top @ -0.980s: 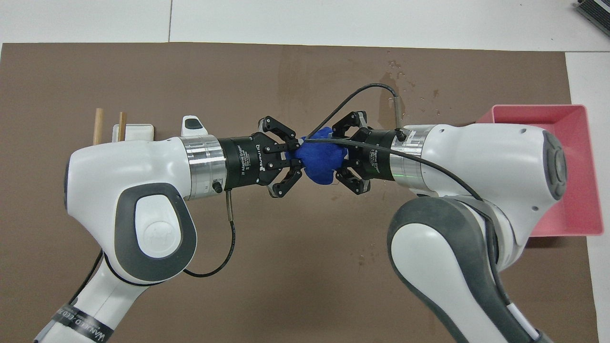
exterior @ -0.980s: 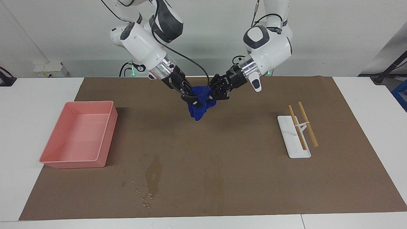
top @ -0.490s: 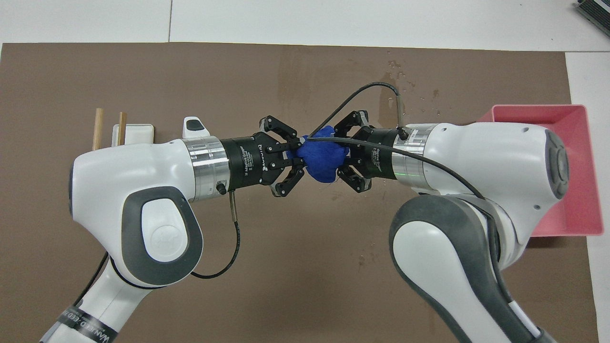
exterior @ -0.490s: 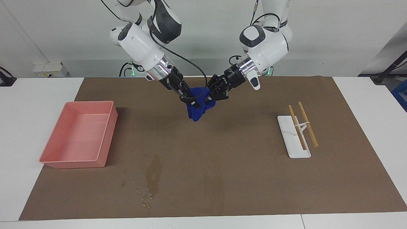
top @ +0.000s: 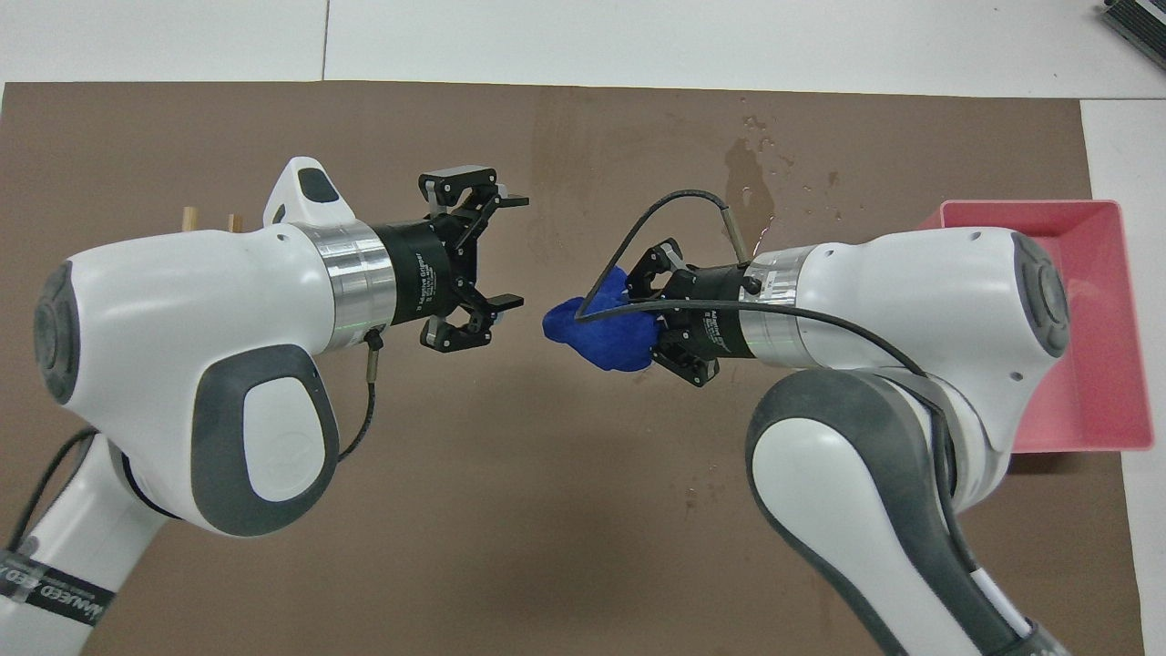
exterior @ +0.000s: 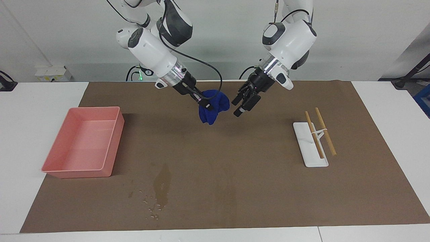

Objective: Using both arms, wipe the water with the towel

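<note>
A crumpled blue towel (exterior: 213, 107) hangs in the air over the brown matting, midway along the table. My right gripper (exterior: 205, 105) is shut on it; it also shows in the overhead view (top: 643, 321) with the towel (top: 597, 330). My left gripper (exterior: 236, 108) is open and empty beside the towel, a short gap away, and shows in the overhead view (top: 516, 251). The water (exterior: 162, 183) is a dark wet streak with small shiny droplets on the matting, farther from the robots than the towel and toward the right arm's end; it also shows in the overhead view (top: 747, 173).
A pink tray (exterior: 94, 108) stands at the right arm's end (top: 1107, 301). A white holder (exterior: 310, 158) with two wooden rods (exterior: 325, 131) lies toward the left arm's end. A fainter, wider stain (exterior: 225, 195) lies beside the water.
My left gripper has let go of the towel, opened and drawn back toward its own end. The towel now hangs from my right gripper alone.
</note>
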